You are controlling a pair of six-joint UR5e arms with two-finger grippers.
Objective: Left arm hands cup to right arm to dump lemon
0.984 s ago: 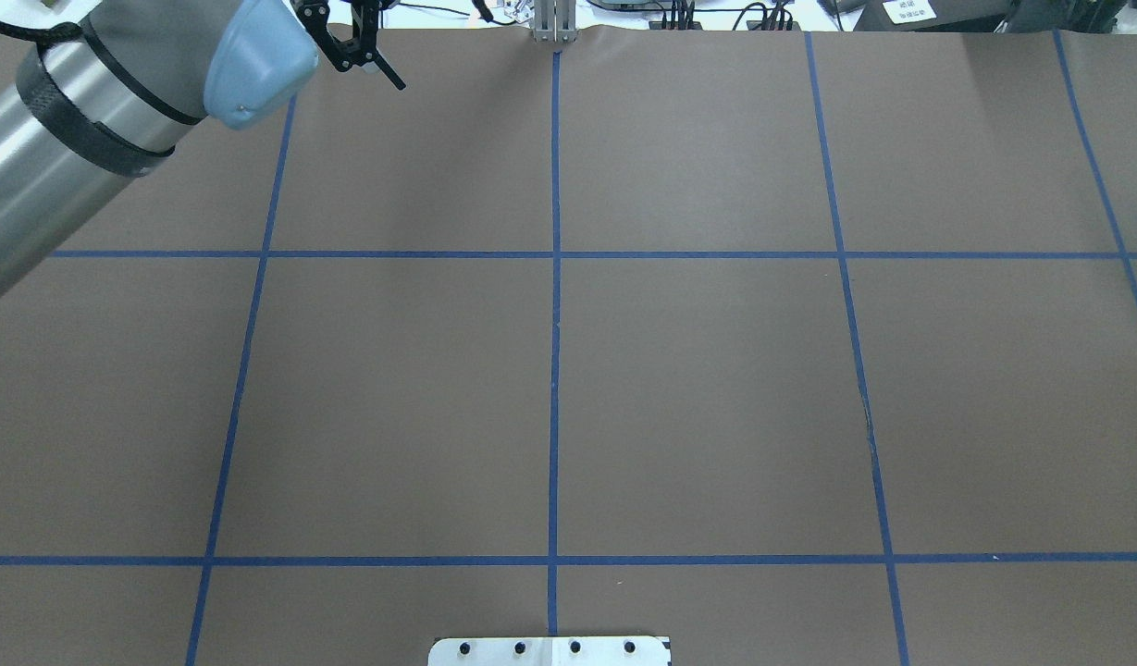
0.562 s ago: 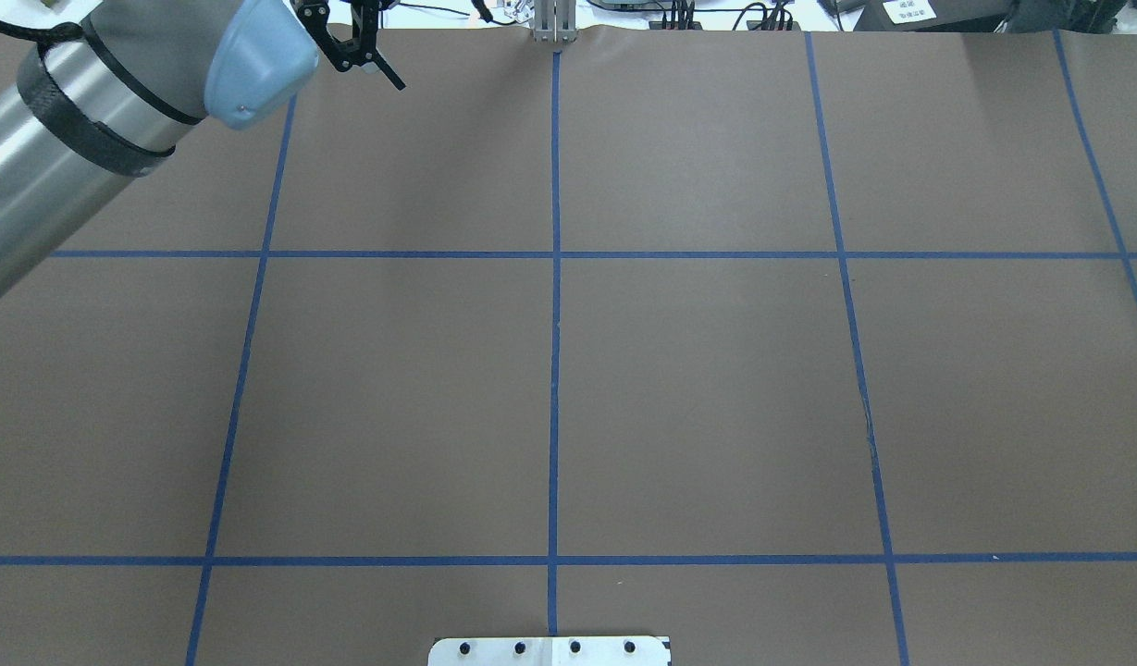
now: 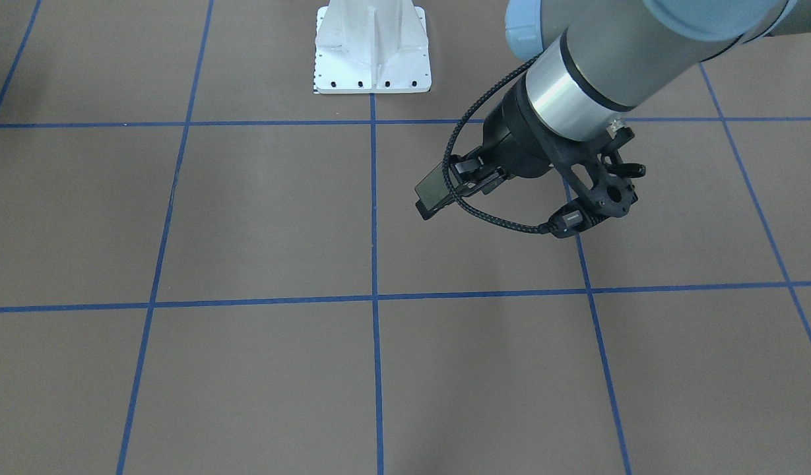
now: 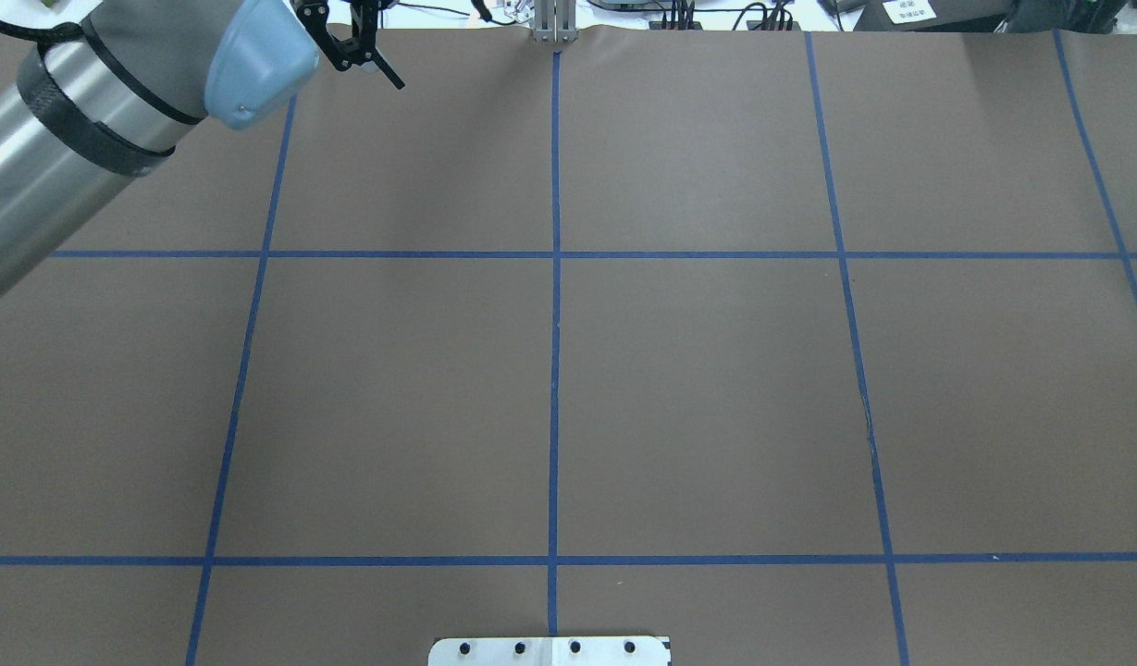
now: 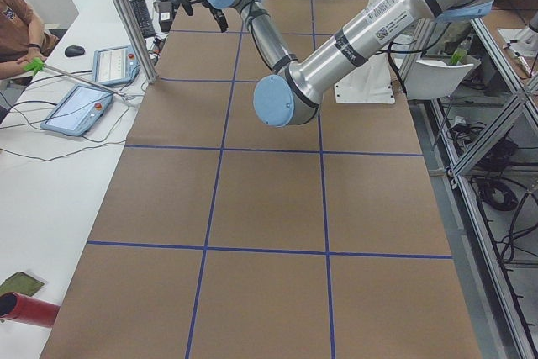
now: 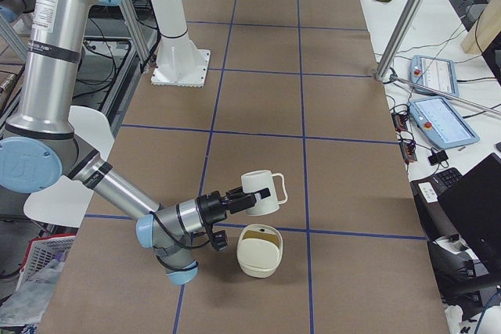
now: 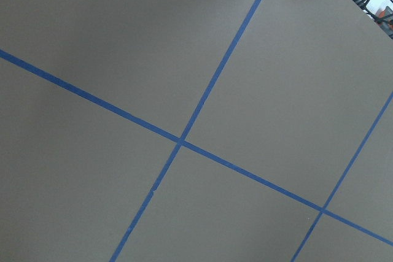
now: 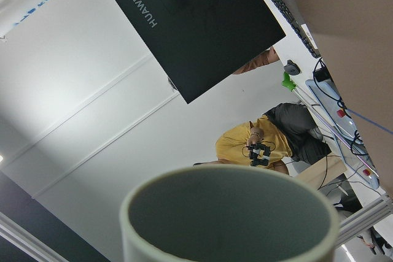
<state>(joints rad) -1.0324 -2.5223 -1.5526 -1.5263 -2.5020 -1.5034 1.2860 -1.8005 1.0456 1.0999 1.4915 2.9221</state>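
Cup [image 6: 261,193] hung tipped on its side at the right gripper [image 6: 237,199], at 12 o'clock of a cream bowl [image 6: 258,262]; grip width, couldn't tell. Left gripper [image 3: 438,194] hovered empty over the table [image 3: 247,218], its gap wide open.

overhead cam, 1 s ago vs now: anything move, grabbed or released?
Nothing visibly changed. The left arm holds the same spot at the top-left corner of the overhead view, and the table looks as it did.
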